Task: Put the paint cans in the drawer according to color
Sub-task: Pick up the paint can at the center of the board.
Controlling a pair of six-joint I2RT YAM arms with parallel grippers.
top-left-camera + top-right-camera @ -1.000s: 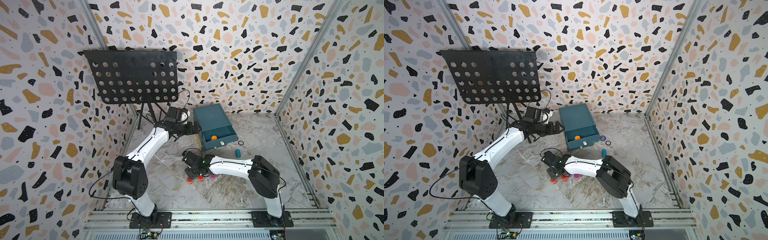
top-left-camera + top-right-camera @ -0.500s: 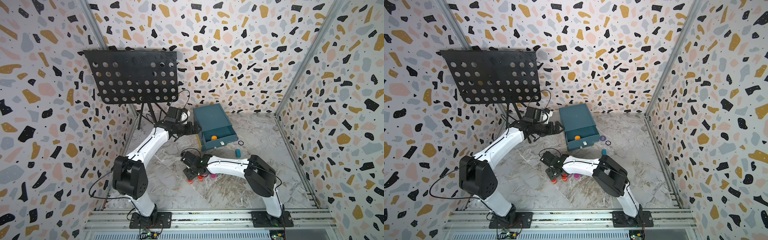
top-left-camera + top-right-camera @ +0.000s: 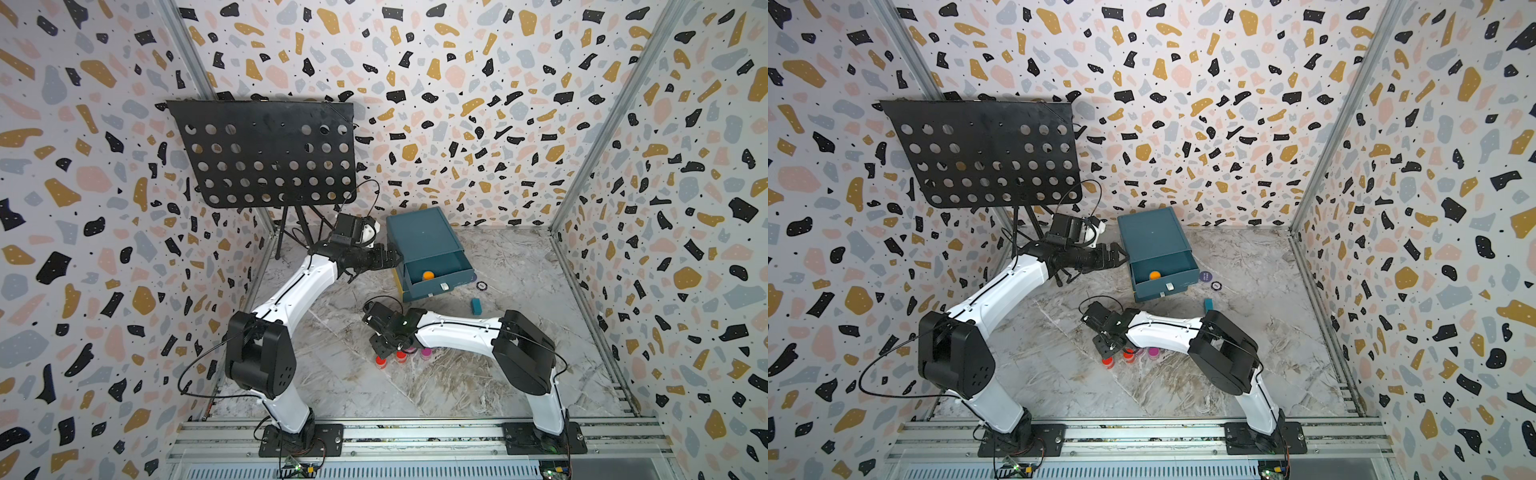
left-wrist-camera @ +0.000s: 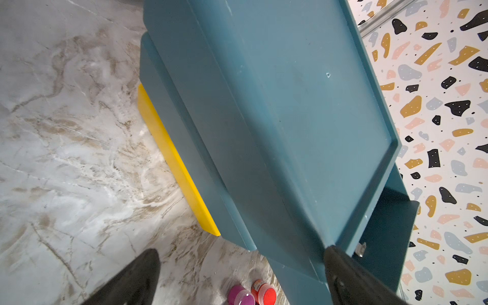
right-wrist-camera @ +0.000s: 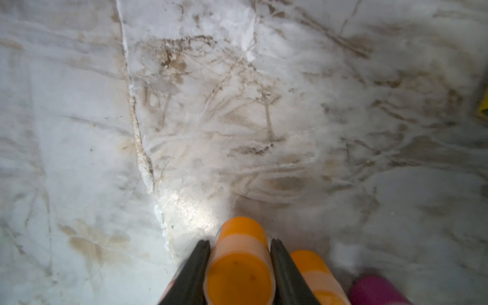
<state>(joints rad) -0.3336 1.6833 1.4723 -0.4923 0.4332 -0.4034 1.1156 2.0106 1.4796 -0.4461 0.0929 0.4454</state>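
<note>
Just in front of the chest [image 3: 419,232], my right gripper [image 5: 239,241] clamps an orange jar [image 5: 239,277] (bound for the open drawer [image 3: 451,266], beside its match [image 3: 428,275]); my left gripper [image 3: 394,258], spread wide, hovers beside the chest's edge.

Three orange paint cans [image 5: 239,274], two red paint cans [image 3: 380,360], two pink paint cans [image 3: 425,353] seen. One drawer chest [image 3: 422,232]. One teal block [image 3: 476,306].

White-shelled arms [image 3: 296,293], bulky black joints [image 3: 259,357], looping black cables [image 3: 179,380], black tapered claw fingers [image 5: 190,274]
</note>
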